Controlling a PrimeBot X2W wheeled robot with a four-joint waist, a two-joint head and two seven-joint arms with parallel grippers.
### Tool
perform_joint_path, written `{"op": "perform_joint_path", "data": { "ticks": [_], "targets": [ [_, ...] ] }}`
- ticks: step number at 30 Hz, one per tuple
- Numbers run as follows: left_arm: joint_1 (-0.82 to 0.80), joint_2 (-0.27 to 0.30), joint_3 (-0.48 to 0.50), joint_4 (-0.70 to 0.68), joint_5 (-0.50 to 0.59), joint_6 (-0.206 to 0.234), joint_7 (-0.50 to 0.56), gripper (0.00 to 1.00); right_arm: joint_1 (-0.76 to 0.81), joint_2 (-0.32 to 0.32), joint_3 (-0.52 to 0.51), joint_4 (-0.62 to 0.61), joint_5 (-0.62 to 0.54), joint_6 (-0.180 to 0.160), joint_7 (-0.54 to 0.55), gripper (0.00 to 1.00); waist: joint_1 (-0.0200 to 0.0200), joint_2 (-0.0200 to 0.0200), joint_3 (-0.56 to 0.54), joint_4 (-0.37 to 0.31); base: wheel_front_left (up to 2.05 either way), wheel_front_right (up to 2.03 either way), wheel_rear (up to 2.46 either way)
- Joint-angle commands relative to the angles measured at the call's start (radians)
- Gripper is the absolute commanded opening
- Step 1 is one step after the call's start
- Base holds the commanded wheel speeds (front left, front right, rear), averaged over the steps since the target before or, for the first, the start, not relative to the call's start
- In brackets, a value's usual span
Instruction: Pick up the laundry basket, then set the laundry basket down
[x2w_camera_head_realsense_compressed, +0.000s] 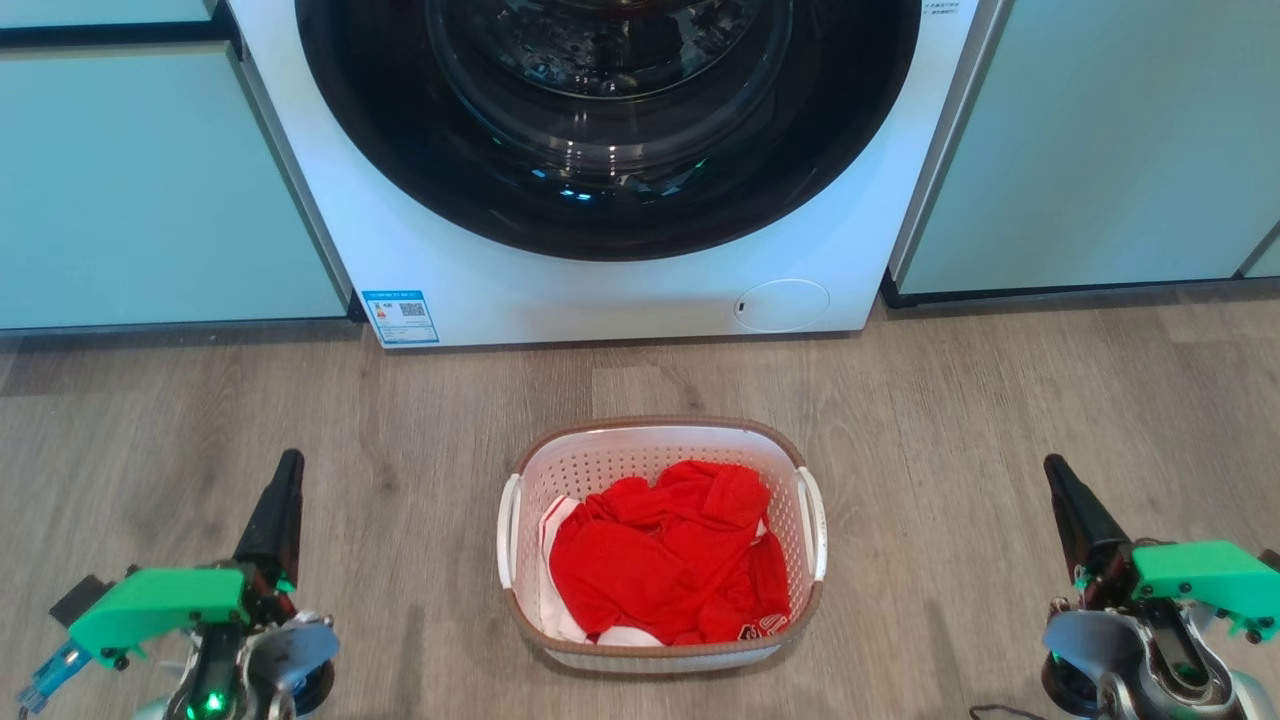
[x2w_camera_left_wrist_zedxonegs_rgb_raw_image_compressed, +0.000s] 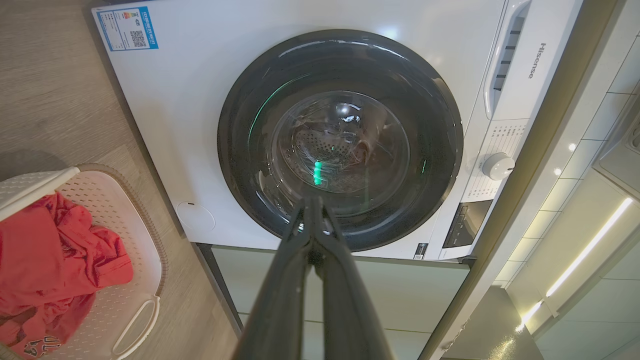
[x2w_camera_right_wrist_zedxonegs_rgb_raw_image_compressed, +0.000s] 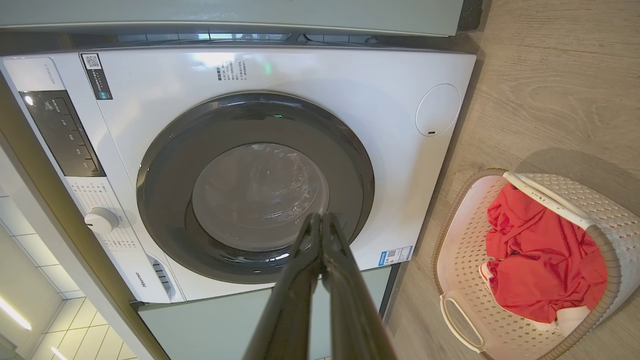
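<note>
The laundry basket (x2w_camera_head_realsense_compressed: 530, 480) is white, perforated, with a brown rim and white side handles. It stands on the wood floor at the centre of the head view, holding red and white clothes (x2w_camera_head_realsense_compressed: 665, 550). My left gripper (x2w_camera_head_realsense_compressed: 290, 462) is shut and empty, well to the basket's left. My right gripper (x2w_camera_head_realsense_compressed: 1053, 467) is shut and empty too, well to its right. The left wrist view has the basket (x2w_camera_left_wrist_zedxonegs_rgb_raw_image_compressed: 142, 250) at its lower left, beyond the shut left gripper (x2w_camera_left_wrist_zedxonegs_rgb_raw_image_compressed: 314, 202). In the right wrist view the basket (x2w_camera_right_wrist_zedxonegs_rgb_raw_image_compressed: 462, 260) lies at the lower right of the shut right gripper (x2w_camera_right_wrist_zedxonegs_rgb_raw_image_compressed: 320, 217).
A white front-loading washing machine (x2w_camera_head_realsense_compressed: 470, 270) with a dark round door stands just behind the basket. Pale green cabinet fronts (x2w_camera_head_realsense_compressed: 150, 190) flank it on both sides. Bare wood floor (x2w_camera_head_realsense_compressed: 950, 420) lies between each gripper and the basket.
</note>
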Motion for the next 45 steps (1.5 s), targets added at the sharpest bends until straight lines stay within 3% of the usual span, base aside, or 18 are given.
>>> {"op": "perform_joint_path", "data": {
  "ticks": [1, 13, 14, 29, 45],
  "targets": [
    [-0.059, 0.004, 0.036, -0.029, 0.009, -0.007, 0.003, 0.00, -0.047, -0.007, 0.017, -0.031, -0.010, 0.003, 0.008, 0.00, 0.0000, 0.0000, 0.000, 0.000, 0.00, 0.00, 0.00],
    [-0.059, 0.004, 0.036, -0.029, 0.009, -0.007, 0.003, 0.00, -0.047, -0.007, 0.017, -0.031, -0.010, 0.003, 0.008, 0.00, 0.0000, 0.0000, 0.000, 0.000, 0.00, 0.00, 0.00],
    [0.001, 0.000, -0.001, 0.003, 0.000, 0.001, 0.000, 1.00, 0.000, 0.001, 0.000, 0.003, 0.000, 0.000, 0.000, 1.00, 0.0000, 0.0000, 0.000, 0.000, 0.00, 0.00, 0.00],
    [0.033, -0.001, -0.027, -0.005, 0.043, 0.015, -0.037, 1.00, 0.024, 0.005, 0.029, 0.021, -0.032, 0.000, -0.038, 1.00, 0.0000, 0.0000, -0.003, -0.001, 0.00, 0.00, 0.00],
    [0.034, -0.001, -0.063, -0.084, 0.218, 0.066, -0.082, 1.00, 0.026, 0.004, 0.048, -0.039, -0.219, 0.001, -0.082, 1.00, 0.0000, 0.0000, -0.007, -0.001, 0.00, 0.00, 0.00]
  ]
}}
